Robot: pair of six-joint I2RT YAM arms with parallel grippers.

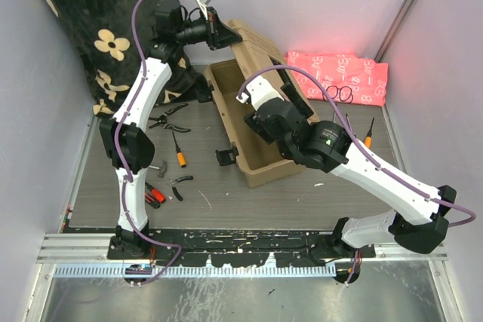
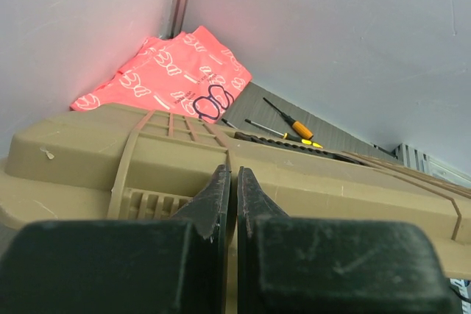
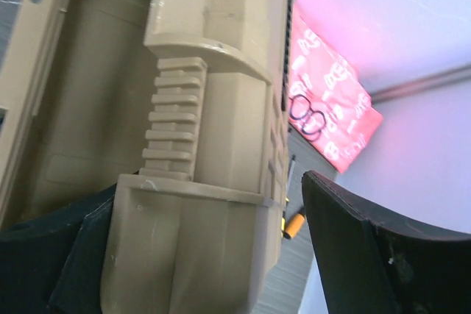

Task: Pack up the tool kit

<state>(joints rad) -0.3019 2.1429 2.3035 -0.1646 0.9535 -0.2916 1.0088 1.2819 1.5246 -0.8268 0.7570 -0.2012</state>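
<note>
Tan toolbox lid (image 3: pixel 213 108) btwn right gripper (image 3: pixel 202 193) fingers (image 3: pixel 353 240).

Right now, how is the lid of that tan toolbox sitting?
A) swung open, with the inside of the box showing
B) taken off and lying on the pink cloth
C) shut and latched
A: the top view looks straight into the hollow inside of the toolbox, and its ribbed lid stands swung back along the far side.

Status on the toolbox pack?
Left gripper shut by lid. Right gripper open, straddling lid edge. Toolbox open; pliers, screwdriver on table. Right arm overhangs toolbox.
</note>
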